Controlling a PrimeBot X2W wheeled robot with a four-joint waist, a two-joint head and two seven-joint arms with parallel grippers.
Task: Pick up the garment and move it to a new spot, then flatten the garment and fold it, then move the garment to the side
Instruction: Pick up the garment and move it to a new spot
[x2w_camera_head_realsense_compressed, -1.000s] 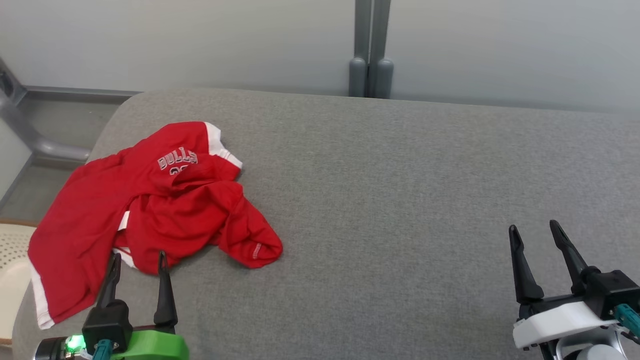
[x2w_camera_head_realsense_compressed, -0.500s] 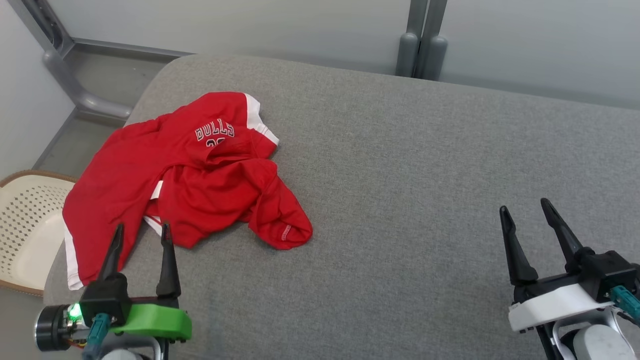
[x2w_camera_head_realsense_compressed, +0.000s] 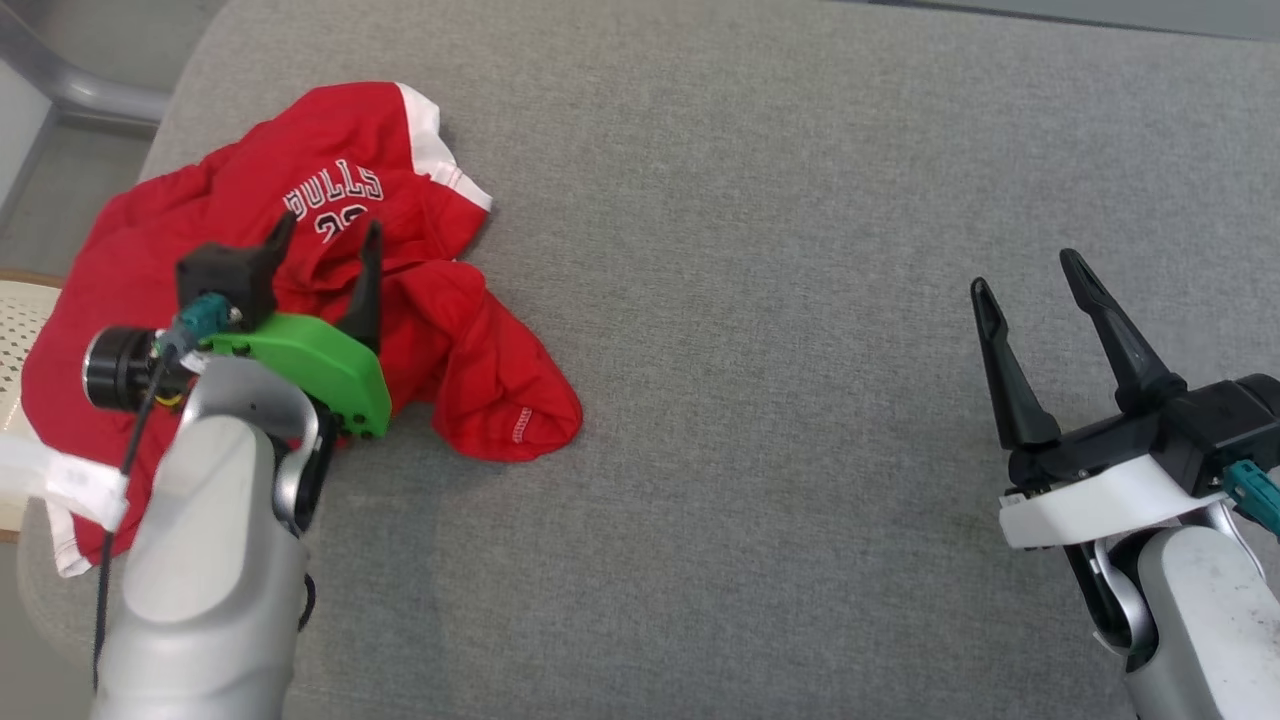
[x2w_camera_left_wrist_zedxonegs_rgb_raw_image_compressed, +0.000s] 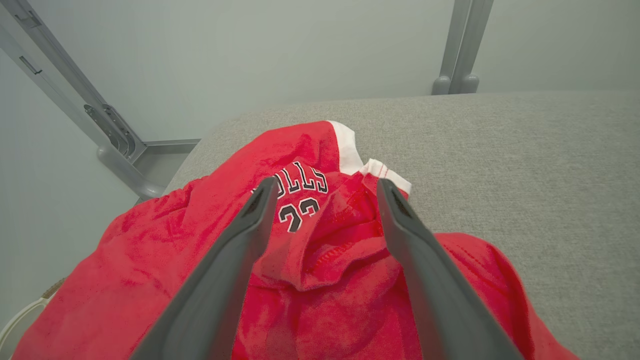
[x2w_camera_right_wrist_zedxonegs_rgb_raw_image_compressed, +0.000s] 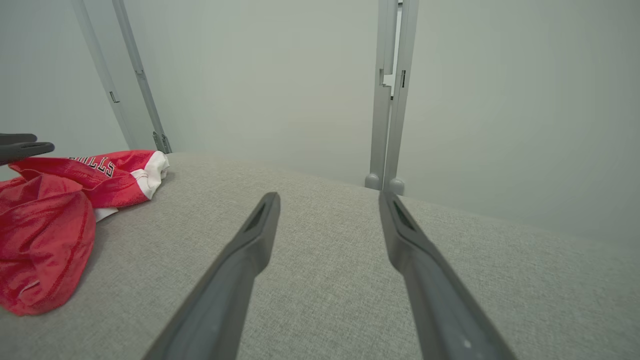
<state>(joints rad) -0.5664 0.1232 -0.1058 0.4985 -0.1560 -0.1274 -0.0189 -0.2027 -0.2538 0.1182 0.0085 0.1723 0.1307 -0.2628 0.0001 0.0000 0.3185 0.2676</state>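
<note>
Left tool (x2w_camera_head_realsense_compressed: 329, 226) hangs spread wide over the crumpled red Bulls jersey (x2w_camera_head_realsense_compressed: 480, 390), forearm stretched forward; right tool (x2w_camera_head_realsense_compressed: 1025, 270), spread too, sits over the grey bench (x2w_camera_head_realsense_compressed: 760, 300).

The garment (x2w_camera_head_realsense_compressed: 470, 380) lies far left on the padded surface (x2w_camera_head_realsense_compressed: 780, 300). The left gripper (x2w_camera_head_realsense_compressed: 329, 226) hangs over it; the right gripper (x2w_camera_head_realsense_compressed: 1025, 270) is near right

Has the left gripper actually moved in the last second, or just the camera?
Yes. Judged against the red garment, the left gripper has gone forward, from the garment's near edge to over its middle.
</note>
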